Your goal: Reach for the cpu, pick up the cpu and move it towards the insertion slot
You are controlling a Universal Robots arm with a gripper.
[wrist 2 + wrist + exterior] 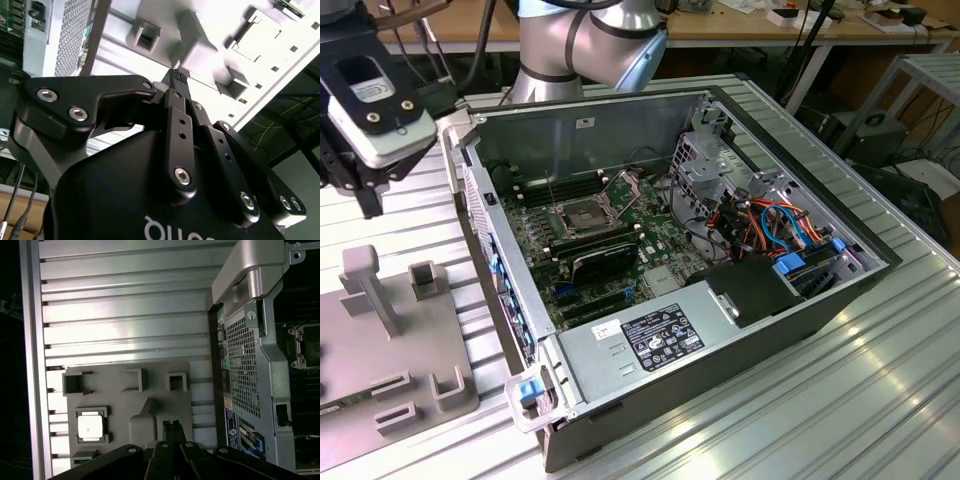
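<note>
The cpu (91,426), a pale square chip, lies flat in a recess of the grey fixture plate (150,390) in the first wrist view. My gripper (170,426) hangs above that plate, off to one side of the chip and apart from it. Its black fingers (179,76) are shut together with nothing between them. In the exterior view the gripper (367,200) is high at the exterior view's left, outside the computer case. The insertion slot (582,218), a metal-framed square socket, sits on the motherboard inside the open case; its frame (306,347) also appears in the first wrist view.
The open computer case (720,330) lies on a ribbed aluminium table (880,400). Its perforated side wall (245,375) stands between the fixture plate and the motherboard. Grey posts and blocks (380,290) rise from the plate. A black expansion card (605,262) sits near the socket.
</note>
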